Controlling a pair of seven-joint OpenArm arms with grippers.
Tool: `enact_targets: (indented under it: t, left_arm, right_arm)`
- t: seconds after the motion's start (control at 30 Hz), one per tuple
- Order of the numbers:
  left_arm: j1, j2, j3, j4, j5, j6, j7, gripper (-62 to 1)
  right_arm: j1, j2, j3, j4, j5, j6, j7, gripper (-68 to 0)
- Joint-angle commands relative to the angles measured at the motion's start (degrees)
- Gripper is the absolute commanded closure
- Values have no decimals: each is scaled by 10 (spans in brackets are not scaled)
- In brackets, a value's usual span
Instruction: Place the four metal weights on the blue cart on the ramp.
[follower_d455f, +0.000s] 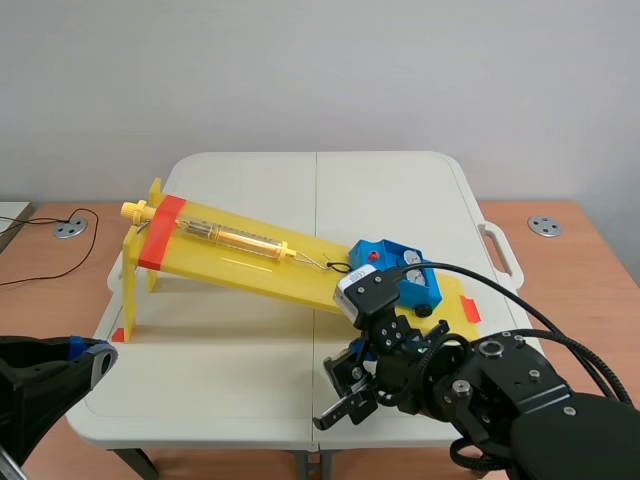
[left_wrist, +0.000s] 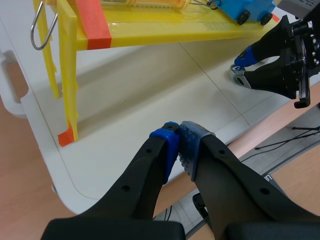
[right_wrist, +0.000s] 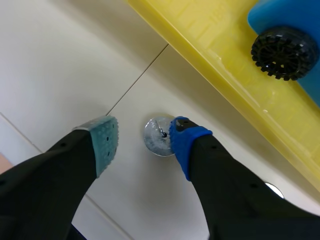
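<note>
A small round metal weight (right_wrist: 158, 136) lies on the white table beside the lower end of the yellow ramp (follower_d455f: 250, 262). My right gripper (right_wrist: 141, 139) hangs open over it, the weight close to the blue-padded finger (right_wrist: 182, 140) and apart from the grey-green one. The blue cart (follower_d455f: 398, 272) sits at the ramp's low end with round silver tops showing on it. Its black wheel (right_wrist: 282, 52) shows ahead of the right gripper. My left gripper (left_wrist: 178, 146) is shut on nothing above the table's near left edge. In the scene view the right gripper (follower_d455f: 352, 385) is near the front edge.
A spring scale (follower_d455f: 235, 237) lies on the ramp, hooked to the cart. The ramp's yellow legs (left_wrist: 67, 75) stand ahead of the left gripper. Part of another shiny round piece (right_wrist: 273, 189) shows beside the right finger. The table (follower_d455f: 250, 340) has a side handle (follower_d455f: 500, 250).
</note>
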Motion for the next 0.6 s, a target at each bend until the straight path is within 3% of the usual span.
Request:
enact_targets:
  t: [0.0,0.2,0.57]
  left_arm:
    - [-12,-5,-4,19,-17,-14,-52,-32]
    - [-13,-5,-4,19,-18,-14,-52,-32]
    - [-13,-5,-4,19,-18,-14,-52,-32]
  right_arm:
    - [56,-10,-3,1,15,-11,60,-202]
    - [56,-10,-3,-4,15,-12,52,-120]
    - [56,-10,-3,-8,14,-37,23,-16]
